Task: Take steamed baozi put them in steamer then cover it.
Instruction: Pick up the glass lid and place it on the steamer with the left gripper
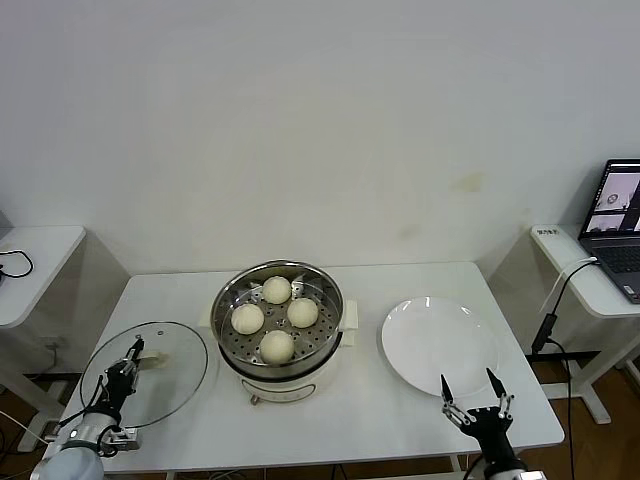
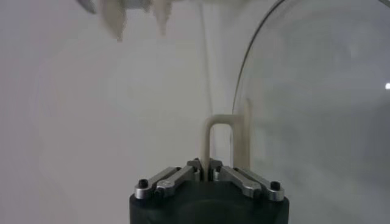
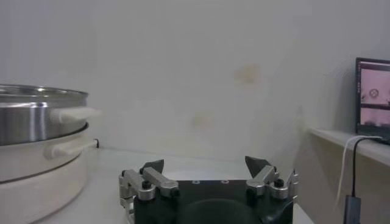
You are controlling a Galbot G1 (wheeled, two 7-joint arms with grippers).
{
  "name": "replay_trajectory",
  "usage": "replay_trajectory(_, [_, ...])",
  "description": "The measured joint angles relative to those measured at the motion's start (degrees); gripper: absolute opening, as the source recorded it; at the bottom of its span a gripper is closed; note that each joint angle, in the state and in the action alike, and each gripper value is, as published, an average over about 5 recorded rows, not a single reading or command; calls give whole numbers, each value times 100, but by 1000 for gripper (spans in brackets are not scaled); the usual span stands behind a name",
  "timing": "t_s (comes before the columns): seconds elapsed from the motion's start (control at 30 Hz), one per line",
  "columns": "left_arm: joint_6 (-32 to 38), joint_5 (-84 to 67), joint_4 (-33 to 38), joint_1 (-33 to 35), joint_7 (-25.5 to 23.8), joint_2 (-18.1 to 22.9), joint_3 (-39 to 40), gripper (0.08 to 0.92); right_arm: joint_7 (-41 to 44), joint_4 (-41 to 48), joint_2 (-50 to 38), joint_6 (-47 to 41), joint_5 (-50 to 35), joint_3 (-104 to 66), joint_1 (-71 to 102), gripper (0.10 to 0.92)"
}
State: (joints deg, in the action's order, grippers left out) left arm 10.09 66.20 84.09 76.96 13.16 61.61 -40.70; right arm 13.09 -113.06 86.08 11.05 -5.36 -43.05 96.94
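The steel steamer (image 1: 228,300) stands mid-table with several off-white baozi (image 1: 276,290) on its perforated tray. In the right wrist view the steamer (image 3: 30,115) shows from the side. The glass cover (image 1: 175,380) lies flat on the table to its left. My left gripper (image 1: 130,360) is shut on the cover's cream handle (image 2: 207,143); the left wrist view shows the jaws pinched on one leg of it, with the glass cover (image 2: 317,109) behind. My right gripper (image 1: 478,392) hangs open and empty near the table's front right edge, also seen as the right gripper (image 3: 207,164).
A flat white plate (image 1: 440,345) lies right of the steamer, just beyond my right gripper. A side table with a laptop (image 1: 620,225) and a hanging cable stands at far right. Another small table (image 1: 30,265) is at far left.
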Motion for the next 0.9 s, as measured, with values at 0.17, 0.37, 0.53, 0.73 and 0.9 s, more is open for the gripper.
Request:
replay_trajectory(0.17, [-153,-220,432,269,-66,-98,-224,142,8,4,-50,-20,5,67,-22,823])
replay_trajectory(0.37, [-395,-551,1039,589,-343,-248,-572,142,20,30,-131,-45,5,85,-24,823])
replay_trajectory(0.53, [-626,-911,1597,793,-652,-400,-810,142,35,48,-180,-57,27,100,-34,823])
replay_trajectory(0.73, [-942,-1337,2315,886,-1011,-592,-821,142,55,102,-153,-54,116,97,-85,823])
replay_trajectory(0.9, [-1283,-1507,2895,777,-1286,-797,-491,142,43,99,-124,-43,247,72,-80,823])
